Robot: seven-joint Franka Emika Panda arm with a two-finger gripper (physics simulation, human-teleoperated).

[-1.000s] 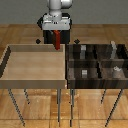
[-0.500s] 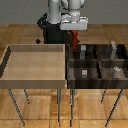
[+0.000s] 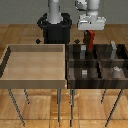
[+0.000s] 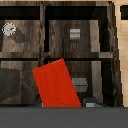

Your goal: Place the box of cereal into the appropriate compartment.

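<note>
Claw (image 3: pixel 91 33) clamped on cereal box (image 3: pixel 90 41), holding it in the air above the back row of the dark divided tray (image 3: pixel 121 84). Box red, hanging roughly upright; tilted in the wrist view (image 4: pixel 56 84). Small grey blocks (image 3: pixel 85 73) sit in several compartments. Empty light wooden tray (image 3: pixel 34 81) on the exterior view's left, beside the dark one.

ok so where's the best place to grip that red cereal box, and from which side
By its upper end, coming from straight above, jaws across the thin faces. The cereal box is slim and hangs roughly upright, which is how the gripper appears to have it now, over the dark compartment tray. That leaves its lower end free to drop between the dividers.
</note>
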